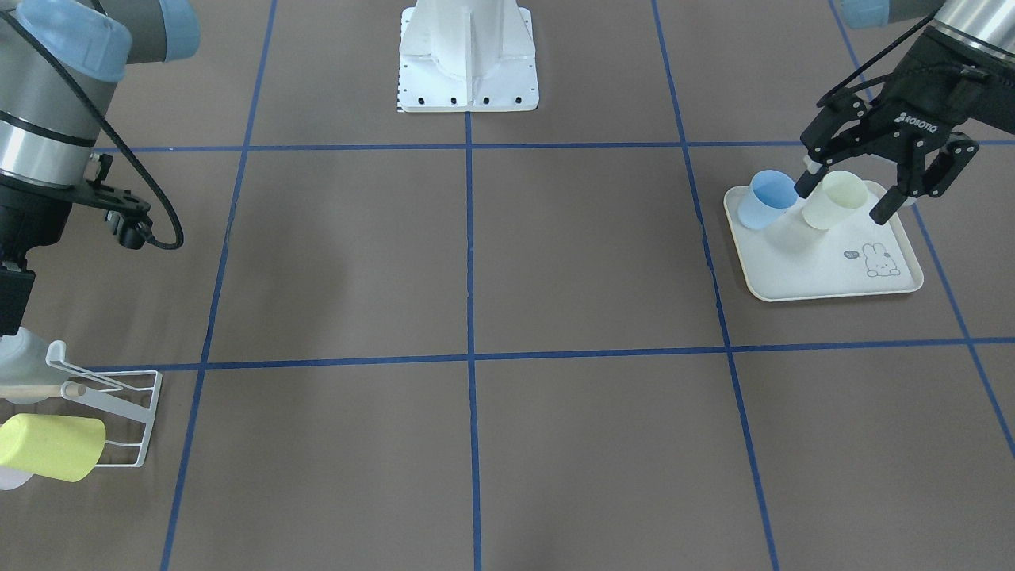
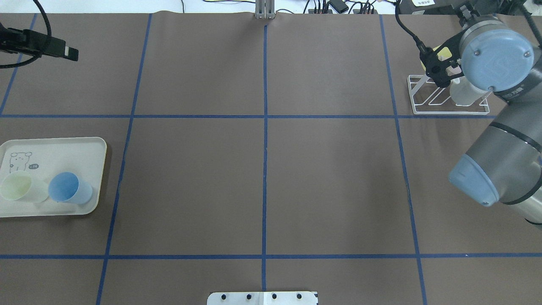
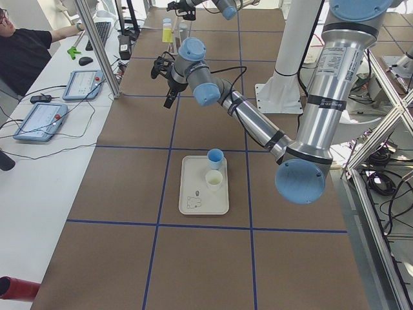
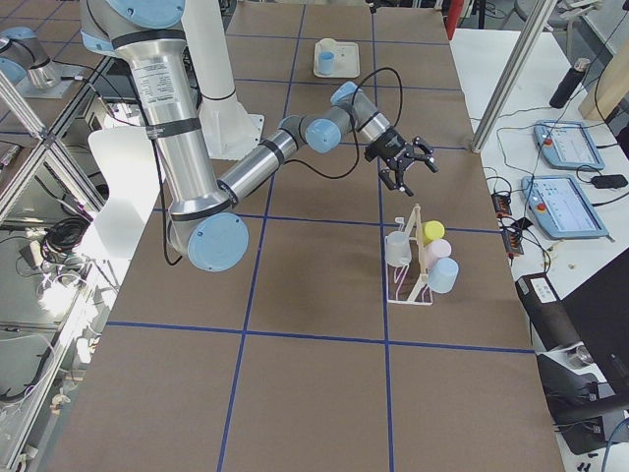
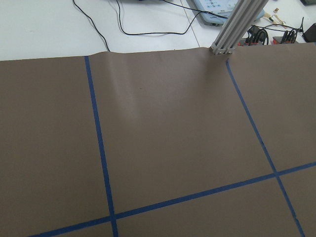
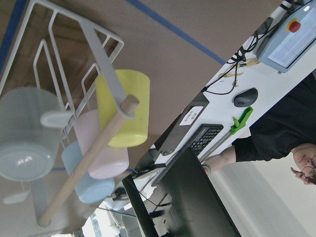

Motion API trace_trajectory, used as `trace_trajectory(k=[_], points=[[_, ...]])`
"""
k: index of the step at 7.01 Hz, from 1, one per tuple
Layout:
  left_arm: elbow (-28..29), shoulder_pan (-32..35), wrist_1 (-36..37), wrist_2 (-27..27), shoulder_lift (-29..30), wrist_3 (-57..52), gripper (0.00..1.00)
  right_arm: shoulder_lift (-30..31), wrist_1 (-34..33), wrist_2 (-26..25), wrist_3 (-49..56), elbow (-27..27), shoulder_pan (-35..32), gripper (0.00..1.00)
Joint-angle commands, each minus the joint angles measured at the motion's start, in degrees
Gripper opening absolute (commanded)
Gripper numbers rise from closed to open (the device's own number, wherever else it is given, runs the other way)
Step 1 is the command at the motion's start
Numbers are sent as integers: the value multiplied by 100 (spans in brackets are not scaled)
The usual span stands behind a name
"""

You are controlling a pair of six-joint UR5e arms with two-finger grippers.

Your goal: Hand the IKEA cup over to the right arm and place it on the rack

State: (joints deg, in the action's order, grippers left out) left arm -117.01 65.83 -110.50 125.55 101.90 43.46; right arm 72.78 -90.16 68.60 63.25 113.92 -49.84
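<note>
White wire rack [image 6: 105, 69] holds four cups [image 6: 131, 123]; blue cup [image 1: 767, 198] and cream cup [image 1: 833, 200] stand upright.

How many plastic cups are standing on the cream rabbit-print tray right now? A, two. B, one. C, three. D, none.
A: a light blue plastic cup and a pale yellow plastic cup stand upright side by side on the cream rabbit-print tray, and nothing else is on it.

the rack [image 6: 106, 74] is white, one cup [image 1: 51, 446] yellow, the tray [image 1: 825, 270] cream with rabbit print.
</note>
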Motion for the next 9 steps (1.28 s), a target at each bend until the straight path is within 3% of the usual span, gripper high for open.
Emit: trace_trajectory(k=[1, 2, 4, 6, 8, 9], points=[[-6, 8, -42, -48, -475, -894, 100, -105, 7, 1440, -2342, 306, -26, 99], [-15, 9, -42, -56, -704, -1222, 100, -237, 7, 2177, -3710, 315, -26, 100], [-33, -26, -50, -109, -1100, -1217, 100, -518, 16, 3181, -5876, 464, -17, 100], [-6, -62, -259, -408, -1732, -1234, 100, -773, 16, 3335, -7960, 771, 402, 100], [491, -114, -2238, -496, -2847, -1147, 100, -888, 16, 3335, -8250, 781, 650, 100], [817, -402, -2561, -531, -2877, -1146, 100, -888, 16, 3318, -8250, 773, 677, 100]])
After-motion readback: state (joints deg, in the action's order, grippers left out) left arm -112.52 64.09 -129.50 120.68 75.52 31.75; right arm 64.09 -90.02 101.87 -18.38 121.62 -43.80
